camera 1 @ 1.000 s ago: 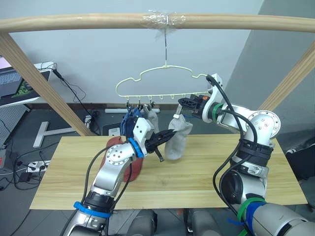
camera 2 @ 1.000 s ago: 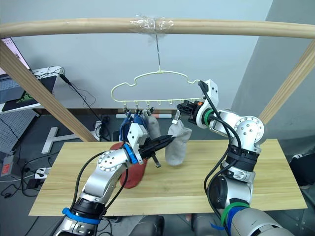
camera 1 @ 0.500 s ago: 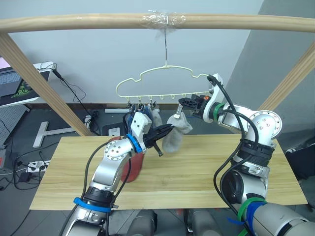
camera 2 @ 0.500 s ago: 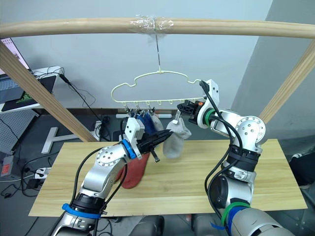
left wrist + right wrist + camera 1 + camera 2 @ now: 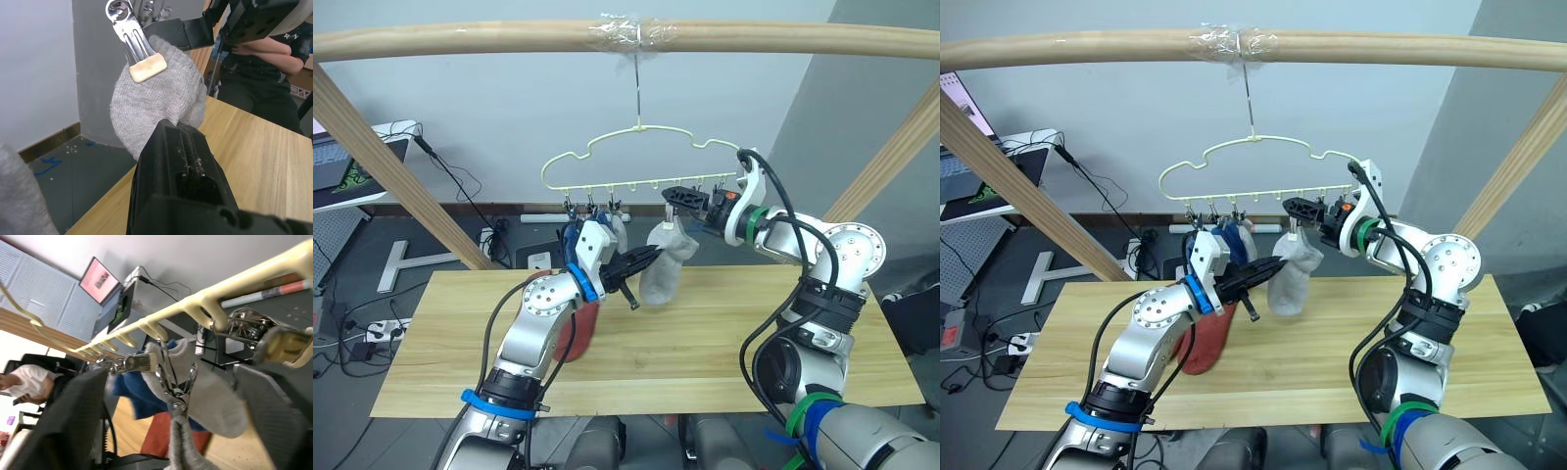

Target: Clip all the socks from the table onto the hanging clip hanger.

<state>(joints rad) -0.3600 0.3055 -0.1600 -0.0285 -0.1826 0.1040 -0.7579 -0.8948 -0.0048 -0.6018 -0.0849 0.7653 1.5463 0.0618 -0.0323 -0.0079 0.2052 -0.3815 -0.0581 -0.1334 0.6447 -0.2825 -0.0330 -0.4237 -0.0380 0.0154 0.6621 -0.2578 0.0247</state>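
Observation:
A light grey sock (image 5: 660,266) hangs above the table (image 5: 734,338) from a metal clip (image 5: 139,55) of the pale-yellow clip hanger (image 5: 617,157). My left gripper (image 5: 649,258) is shut on this sock's side and holds it up. My right gripper (image 5: 683,199) stands open, its fingers (image 5: 73,426) spread on either side of the clip (image 5: 172,382), which bites the sock. Blue and grey socks (image 5: 585,233) hang from clips further left. A rust-red sock (image 5: 1205,345) lies on the table behind my left arm.
The hanger's hook hangs from a thick wooden frame bar (image 5: 460,41) with slanted posts (image 5: 382,162) on both sides. A seated person (image 5: 264,63) is beyond the table. A desk with a laptop (image 5: 337,166) stands far left.
My right gripper has opened off the clip, which now grips the grey sock. My left gripper has stayed at about the same height and holds steady now.

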